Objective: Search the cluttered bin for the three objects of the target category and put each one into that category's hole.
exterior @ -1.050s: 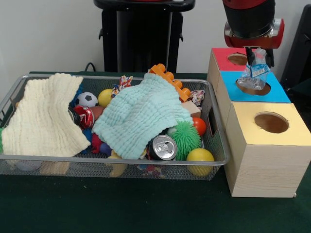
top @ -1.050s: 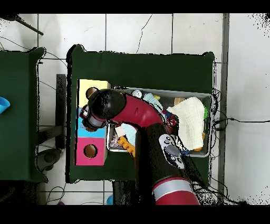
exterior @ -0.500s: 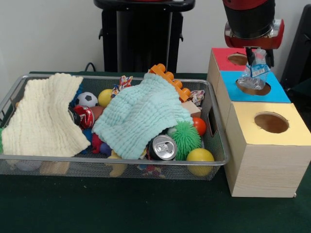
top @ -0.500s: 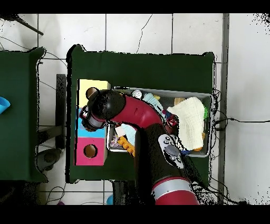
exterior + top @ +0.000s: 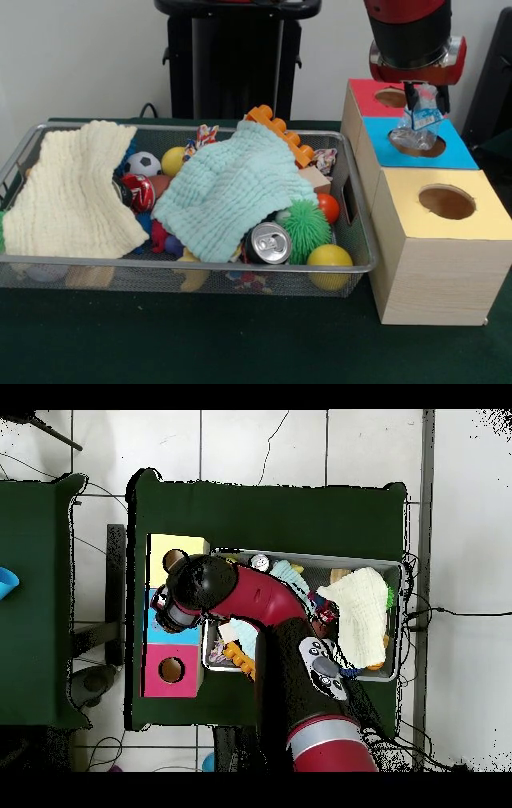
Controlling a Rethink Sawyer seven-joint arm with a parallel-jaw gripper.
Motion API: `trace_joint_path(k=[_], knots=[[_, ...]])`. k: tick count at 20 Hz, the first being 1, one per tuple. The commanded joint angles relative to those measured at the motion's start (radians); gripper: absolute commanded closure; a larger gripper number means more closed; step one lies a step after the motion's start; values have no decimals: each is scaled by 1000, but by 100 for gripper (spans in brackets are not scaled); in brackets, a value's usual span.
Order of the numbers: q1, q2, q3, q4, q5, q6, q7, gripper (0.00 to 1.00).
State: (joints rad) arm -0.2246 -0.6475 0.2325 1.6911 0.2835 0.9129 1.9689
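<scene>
1. The claw [image 5: 422, 90] hangs over the blue middle section of the sorting box [image 5: 424, 148], directly above that section's round hole [image 5: 418, 144].
2. The claw is clenched on a crumpled clear plastic bottle [image 5: 420, 120]; the bottle hangs upright from the claw, its lower end at the mouth of the blue hole. Whether it touches the rim cannot be told.
3. The sorting box stands on the green worktop [image 5: 240, 344] just beside the right-hand end of the wire bin [image 5: 200, 272]. It has three sections: a red one [image 5: 372, 90] at the far end, the blue one in the middle, and a yellow one [image 5: 444, 204] nearest the worktop's front edge. Each top carries one round hole.
4. In the bin, a cream cloth [image 5: 72, 192] covers the left end and a pale green cloth [image 5: 232, 188] lies across the middle.
5. At the bin's front right corner lie a drinks can [image 5: 268, 242] on its side, a spiky green ball [image 5: 306, 226], a yellow ball [image 5: 330, 260] and a red ball [image 5: 326, 206].
6. An orange toy brick [image 5: 280, 132] leans out from under the green cloth at the bin's rear edge; a small football [image 5: 142, 163] and a second yellow ball [image 5: 173, 160] show between the two cloths.
7. In the overhead view the red arm [image 5: 270, 609] crosses the bin to the box, hiding the claw.
</scene>
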Motion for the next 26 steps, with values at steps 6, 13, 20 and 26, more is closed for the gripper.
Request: trace_joint_path(k=[6,13,20,26], knots=[[4,40,65,19,45,8,98,100],[12,53,70,5,60,-1,105,100],[22,70,58,0,54,-17,103,100],[26,85,48,10,42,-44,96,100]])
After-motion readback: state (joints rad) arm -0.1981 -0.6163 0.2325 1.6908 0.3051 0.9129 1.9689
